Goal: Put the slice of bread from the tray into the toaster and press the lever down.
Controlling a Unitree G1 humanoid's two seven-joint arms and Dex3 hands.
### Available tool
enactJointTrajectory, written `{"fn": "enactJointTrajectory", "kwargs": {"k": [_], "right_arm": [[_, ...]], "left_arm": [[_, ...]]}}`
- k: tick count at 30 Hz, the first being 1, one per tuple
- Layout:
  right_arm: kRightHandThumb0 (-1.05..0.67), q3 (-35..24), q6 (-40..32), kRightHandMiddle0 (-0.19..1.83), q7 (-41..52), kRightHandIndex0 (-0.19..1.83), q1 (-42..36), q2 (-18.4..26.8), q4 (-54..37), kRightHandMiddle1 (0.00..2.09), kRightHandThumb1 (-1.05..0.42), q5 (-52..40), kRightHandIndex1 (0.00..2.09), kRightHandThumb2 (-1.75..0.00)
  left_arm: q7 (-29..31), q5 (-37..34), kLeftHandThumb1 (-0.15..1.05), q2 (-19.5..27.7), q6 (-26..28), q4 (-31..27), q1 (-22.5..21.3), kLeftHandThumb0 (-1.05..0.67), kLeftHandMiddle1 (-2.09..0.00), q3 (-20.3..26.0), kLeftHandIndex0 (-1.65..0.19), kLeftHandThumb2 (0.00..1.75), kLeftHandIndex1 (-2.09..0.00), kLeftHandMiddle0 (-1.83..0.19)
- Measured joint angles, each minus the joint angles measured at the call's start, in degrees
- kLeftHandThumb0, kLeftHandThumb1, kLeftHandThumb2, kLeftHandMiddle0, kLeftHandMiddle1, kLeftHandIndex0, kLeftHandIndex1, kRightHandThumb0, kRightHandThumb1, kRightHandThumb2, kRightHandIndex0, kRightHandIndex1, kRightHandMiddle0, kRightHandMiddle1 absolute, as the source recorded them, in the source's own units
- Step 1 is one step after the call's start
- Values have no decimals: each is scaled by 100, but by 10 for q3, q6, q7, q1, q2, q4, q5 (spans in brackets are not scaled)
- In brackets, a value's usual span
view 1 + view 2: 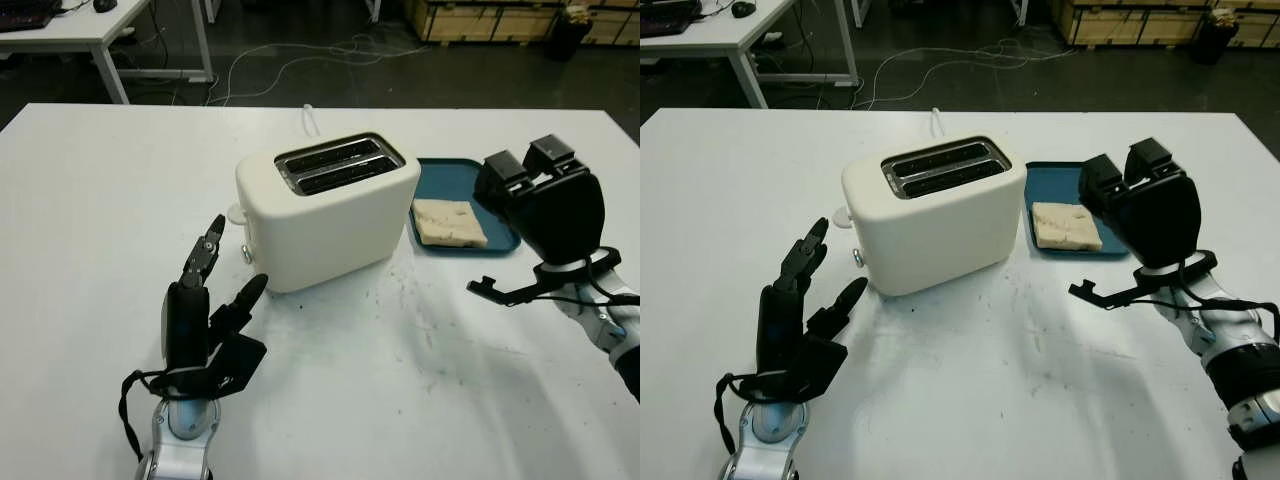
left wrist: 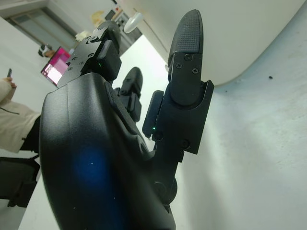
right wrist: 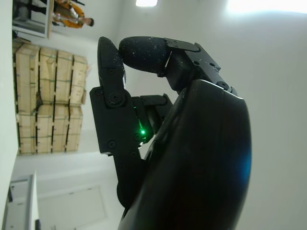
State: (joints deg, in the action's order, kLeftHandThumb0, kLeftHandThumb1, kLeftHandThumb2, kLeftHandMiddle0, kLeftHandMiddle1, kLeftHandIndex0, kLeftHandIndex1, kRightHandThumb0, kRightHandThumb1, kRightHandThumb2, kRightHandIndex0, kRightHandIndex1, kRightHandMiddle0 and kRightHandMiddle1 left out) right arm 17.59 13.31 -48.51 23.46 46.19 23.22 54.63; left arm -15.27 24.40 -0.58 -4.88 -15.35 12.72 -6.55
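The white worktop [image 1: 100, 200] carries a cream toaster [image 1: 330, 215], slots empty, with the blue tray [image 1: 440, 175] just beside it holding the bread slice [image 1: 449, 222]. The right robot hand [image 1: 540, 195] hovers near the tray, fingers curled on nothing, and could shove the tray or crush the bread if it descends that way; the left robot hand [image 1: 205, 310] waits open near the toaster's lever end.

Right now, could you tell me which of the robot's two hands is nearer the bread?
The right hand, raised beside the tray holding the bread; the left hand is across the toaster.
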Motion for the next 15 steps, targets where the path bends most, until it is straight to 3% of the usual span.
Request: {"fn": "enactJointTrajectory", "kwargs": {"k": [3, 5, 8, 10, 12, 15], "right_arm": [[-40, -18, 12, 50, 17, 65, -16, 0, -21, 170, -92, -6, 175, -9], [-40, -26, 36, 64, 30, 66, -21, 0, -22, 144, -92, -25, 175, -3], [-44, -37, 84, 95, 80, 77, -22, 0, -8, 64, -86, -70, 131, -1], [-43, -38, 105, 105, 118, 86, -14, 1, 23, 21, -84, -90, 83, 0], [-47, -38, 107, 98, 165, 93, 4, 4, 66, 5, -84, -94, 34, 0], [-51, -35, 97, 82, 226, 85, 40, 10, 120, 1, -85, -93, 6, 0]], "left_arm": [[0, 0, 92, 0, 0, 0, 0, -64, -16, 0, -33, 28, 0, -37], [0, 0, 92, 0, 0, 0, 0, -64, -16, 0, -34, 28, 0, -37], [0, 0, 92, 0, 0, 0, 0, -64, -16, 0, -33, 28, 0, -37], [0, 0, 92, 0, 0, 0, 0, -63, -15, 0, -33, 27, 0, -37], [0, 0, 92, 0, 1, 0, 0, -63, -15, 0, -33, 27, 0, -37], [1, 0, 92, -1, 2, 0, 0, -62, -15, 0, -33, 27, 0, -37]]}}
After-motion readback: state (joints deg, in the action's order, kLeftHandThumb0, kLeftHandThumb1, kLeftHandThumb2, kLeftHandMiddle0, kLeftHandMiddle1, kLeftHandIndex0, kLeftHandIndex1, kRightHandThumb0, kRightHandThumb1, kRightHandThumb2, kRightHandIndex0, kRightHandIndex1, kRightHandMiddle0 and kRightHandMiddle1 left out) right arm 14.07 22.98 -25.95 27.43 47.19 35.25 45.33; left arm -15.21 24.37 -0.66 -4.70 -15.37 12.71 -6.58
